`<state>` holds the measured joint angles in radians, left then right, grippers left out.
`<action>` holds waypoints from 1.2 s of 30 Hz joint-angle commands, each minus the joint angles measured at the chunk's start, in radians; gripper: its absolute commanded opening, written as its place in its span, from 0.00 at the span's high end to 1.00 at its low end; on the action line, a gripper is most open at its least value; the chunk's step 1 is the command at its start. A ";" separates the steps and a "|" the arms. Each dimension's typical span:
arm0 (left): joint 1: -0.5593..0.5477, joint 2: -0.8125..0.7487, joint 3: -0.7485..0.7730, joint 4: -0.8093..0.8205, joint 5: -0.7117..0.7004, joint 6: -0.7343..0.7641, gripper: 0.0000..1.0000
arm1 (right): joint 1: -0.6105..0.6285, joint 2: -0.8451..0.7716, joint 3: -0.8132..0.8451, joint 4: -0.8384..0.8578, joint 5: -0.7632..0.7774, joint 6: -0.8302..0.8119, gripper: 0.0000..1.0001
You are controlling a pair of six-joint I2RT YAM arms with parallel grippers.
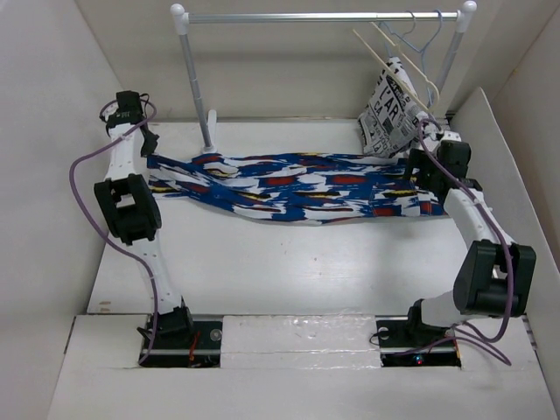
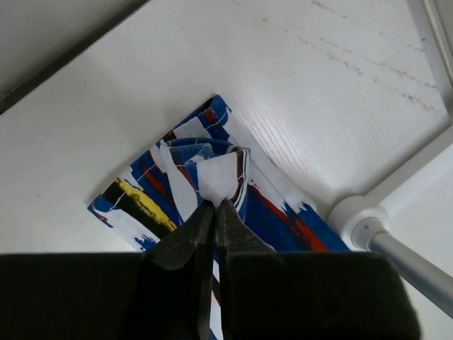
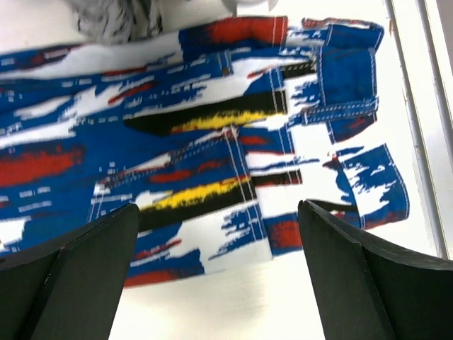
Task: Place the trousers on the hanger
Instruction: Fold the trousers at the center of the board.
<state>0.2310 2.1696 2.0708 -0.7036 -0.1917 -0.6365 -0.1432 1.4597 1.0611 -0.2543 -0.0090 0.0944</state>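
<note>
Overhead: trousers (image 1: 297,188) stretched across the worktop's (image 1: 289,262) far half; hanger (image 1: 391,73) hangs from the rail (image 1: 324,16), far right corner. Left wrist view alone shows left jaws pinching a trouser corner; right wrist view, right jaws spread over the pocketed end.

Overhead; wrist close-ups, trousers (image 1: 297,188) seemingly common

White table (image 1: 289,262), garment rail (image 1: 324,16), blue wire hanger (image 1: 418,33), newsprint cloth (image 1: 389,114)

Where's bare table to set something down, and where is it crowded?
Bare table runs wide between trousers and arm bases; a narrower strip lies behind the trousers, by the rack post. Crowded: far right corner, with lettered cloth, hanger, right hand.
</note>
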 commanded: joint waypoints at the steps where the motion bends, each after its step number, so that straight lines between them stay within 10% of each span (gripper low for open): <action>1: 0.033 -0.019 0.063 0.004 0.018 0.001 1.00 | 0.017 -0.061 -0.039 0.013 -0.016 -0.056 0.02; 8: 0.033 -0.161 0.034 0.032 0.058 0.032 1.00 | -0.042 -0.082 -0.104 0.013 0.057 -0.035 0.07; 10: 0.033 -0.230 -0.009 0.041 0.061 0.038 1.00 | -0.105 -0.056 -0.107 0.064 -0.055 0.001 0.42; 12: 0.033 -0.260 -0.041 0.052 0.063 0.046 1.00 | -0.171 0.010 -0.089 0.124 -0.134 0.050 0.52; 20: 0.033 -0.246 -0.091 0.079 0.057 0.051 1.00 | -0.245 0.301 0.158 0.038 -0.213 0.116 0.15; 25: 0.033 -0.147 -0.009 0.061 0.044 0.046 1.00 | -0.286 0.166 -0.065 0.091 -0.163 0.200 0.04; 36: 0.033 -0.108 -0.040 0.093 0.089 0.029 1.00 | -0.409 0.096 -0.263 0.141 -0.171 0.298 0.01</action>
<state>0.2573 2.1086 2.0289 -0.6544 -0.1055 -0.6044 -0.5533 1.5639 0.8135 -0.1444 -0.1860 0.3603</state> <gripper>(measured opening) 0.007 0.984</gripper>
